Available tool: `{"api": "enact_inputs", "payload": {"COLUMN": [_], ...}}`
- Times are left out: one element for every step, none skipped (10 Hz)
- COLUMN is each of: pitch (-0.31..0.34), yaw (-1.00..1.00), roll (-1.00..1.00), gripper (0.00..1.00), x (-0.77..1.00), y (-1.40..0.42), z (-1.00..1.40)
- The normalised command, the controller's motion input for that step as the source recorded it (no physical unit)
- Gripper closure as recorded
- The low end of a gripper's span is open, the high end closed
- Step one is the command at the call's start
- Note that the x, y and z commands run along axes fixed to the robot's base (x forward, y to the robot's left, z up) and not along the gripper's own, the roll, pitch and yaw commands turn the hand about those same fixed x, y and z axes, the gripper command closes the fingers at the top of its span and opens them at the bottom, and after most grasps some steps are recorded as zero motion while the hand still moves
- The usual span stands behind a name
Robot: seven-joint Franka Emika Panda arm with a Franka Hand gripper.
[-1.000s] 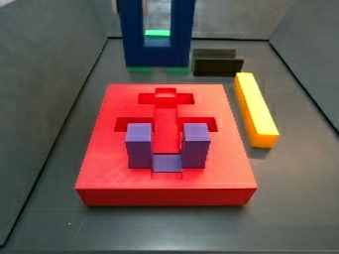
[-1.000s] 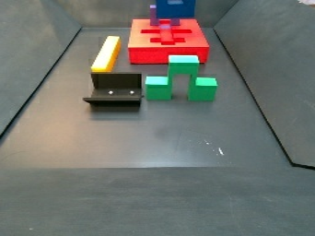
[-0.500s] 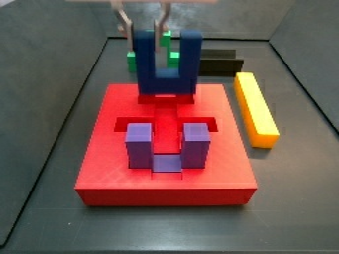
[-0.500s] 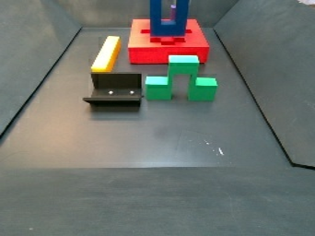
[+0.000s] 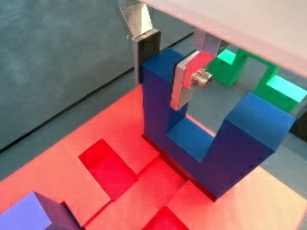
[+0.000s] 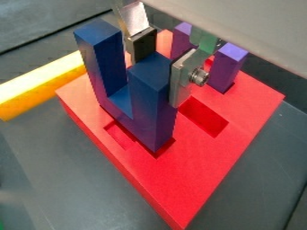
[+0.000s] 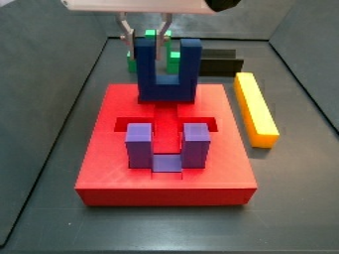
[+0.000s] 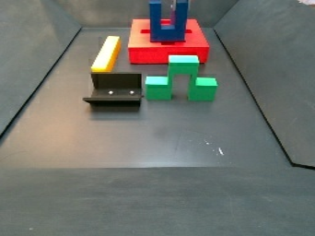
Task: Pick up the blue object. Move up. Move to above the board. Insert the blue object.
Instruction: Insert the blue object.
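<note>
The blue object (image 7: 169,71) is a dark blue U-shaped block, held prongs up over the far part of the red board (image 7: 166,184). In a wrist view its base (image 6: 142,135) looks just above a cut-out of the board (image 6: 204,175). My gripper (image 7: 146,38) comes down from above and is shut on one prong. In both wrist views the prong sits between the dark pad (image 5: 145,49) and the silver plate (image 5: 186,79). The gripper (image 6: 162,61) and the blue object (image 8: 170,18) stay upright over the board (image 8: 170,48).
A purple U-shaped block (image 7: 169,146) sits in the board's near recess. A yellow bar (image 7: 256,107) lies beside the board. A green block (image 8: 182,81) and the fixture (image 8: 114,90) stand on the floor in front of the board in a side view.
The gripper has brought the blue object down from high above the board to just above the far cut-out.
</note>
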Motion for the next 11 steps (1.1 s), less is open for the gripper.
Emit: {"api": "enact_inputs", "payload": {"pitch": [0.000,-0.004,-0.019,-0.031,-0.026,0.000,0.000,0.000,-0.007,-0.033,-0.050], "yaw": [0.00,-0.02,-0.04,-0.04,-0.04,0.00,0.00,0.00,0.00,0.00,0.00], "roll": [0.10,0.11,0.09,0.09,0.10,0.10,0.03,0.04,0.04,0.01,0.02], "gripper": [1.00,1.00,1.00,1.00,1.00,1.00,1.00,1.00,1.00,1.00,1.00], "x": [-0.09,-0.07,-0.06,-0.05,0.00,0.39,0.40,0.19,0.14,0.12,0.06], "y": [-0.04,-0.08,-0.10,-0.11,-0.17,-0.12,-0.05,-0.03,-0.04,0.00,0.00], "z": [-0.25,-0.29,-0.34,-0.37,-0.51,-0.63,-0.58,-0.44,-0.38,-0.44,-0.53]}}
